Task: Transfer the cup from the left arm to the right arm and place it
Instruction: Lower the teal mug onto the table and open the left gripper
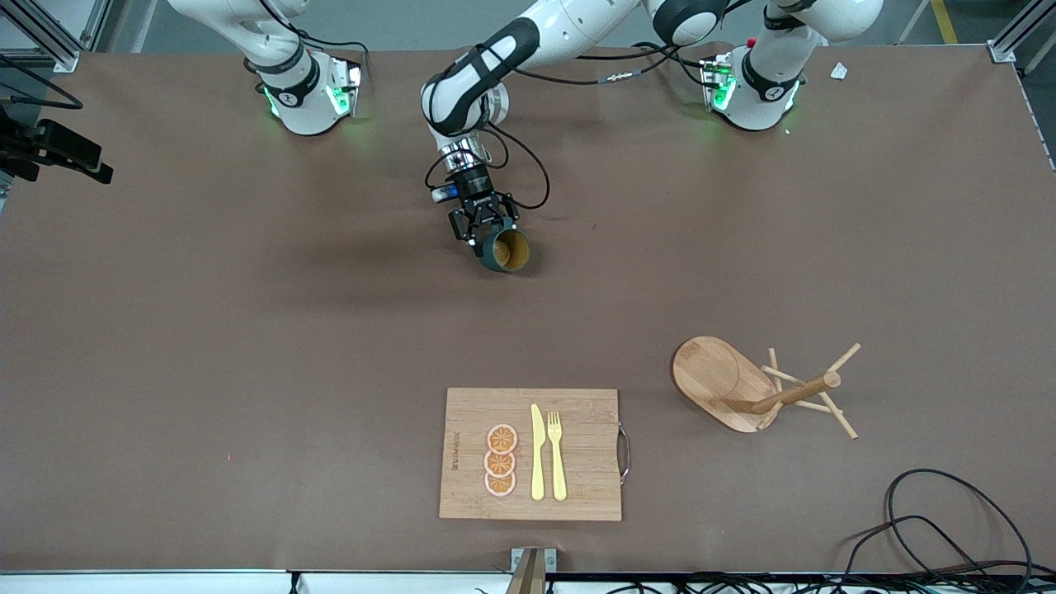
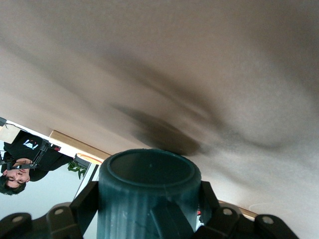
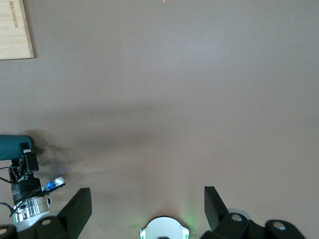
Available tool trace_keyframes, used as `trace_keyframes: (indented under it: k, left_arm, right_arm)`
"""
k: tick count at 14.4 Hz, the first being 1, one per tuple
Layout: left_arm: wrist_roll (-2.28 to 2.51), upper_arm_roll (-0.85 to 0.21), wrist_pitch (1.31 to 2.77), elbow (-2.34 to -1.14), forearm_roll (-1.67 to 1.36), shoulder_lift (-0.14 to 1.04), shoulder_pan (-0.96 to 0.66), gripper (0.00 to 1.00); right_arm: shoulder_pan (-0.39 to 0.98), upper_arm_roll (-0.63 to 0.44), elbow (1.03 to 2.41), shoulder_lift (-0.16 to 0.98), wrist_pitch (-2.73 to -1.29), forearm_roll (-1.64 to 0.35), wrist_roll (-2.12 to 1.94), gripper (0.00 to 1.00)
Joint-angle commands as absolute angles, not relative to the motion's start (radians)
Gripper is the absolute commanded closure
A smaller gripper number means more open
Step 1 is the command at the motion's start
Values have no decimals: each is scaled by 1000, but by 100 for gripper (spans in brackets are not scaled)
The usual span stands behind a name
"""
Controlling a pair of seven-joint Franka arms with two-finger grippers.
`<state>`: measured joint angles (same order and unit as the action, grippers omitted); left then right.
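My left gripper is shut on the dark teal ribbed cup and holds it in the air over the bare table between the two arm bases. The cup lies tilted, its yellowish-tan inside facing the front camera. In the left wrist view the cup fills the space between the black fingers, bottom end outward. My right gripper is open and empty, high above the table; it is at the left edge of the front view. Its wrist view shows the cup and the left gripper at the picture's edge.
A wooden cutting board with three orange slices, a yellow knife and a fork lies near the front camera; its corner shows in the right wrist view. A wooden peg stand lies tipped over toward the left arm's end. Black cables lie nearer the camera.
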<state>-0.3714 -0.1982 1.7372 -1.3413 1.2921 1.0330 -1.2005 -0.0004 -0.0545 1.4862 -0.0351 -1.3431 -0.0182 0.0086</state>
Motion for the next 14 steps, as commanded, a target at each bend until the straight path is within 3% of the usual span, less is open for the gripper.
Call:
trace_keyframes:
  k: [1,2,3,14]
  left_arm:
    - [-351,-201,1750,-1299,1304,1078,-1210,56]
    - [-351,-201,1750,-1293,1304,1078,-1210,35]
    - [-359,-201,1749,-1290,1304,1078,-1210,0]
    - [-353,-233,1737,-1272,1292,1066,-1212,0]
  right_arm:
    - [-5,-55,1500,-48,-1342,-26,3,0]
    - [-5,-55,1500,-48,-1342,-26,3,0]
    - [-5,-55,1500,-48,-1342,-26,5,0]
    - [-5,-55,1486,-44,-1344,-26,5,0]
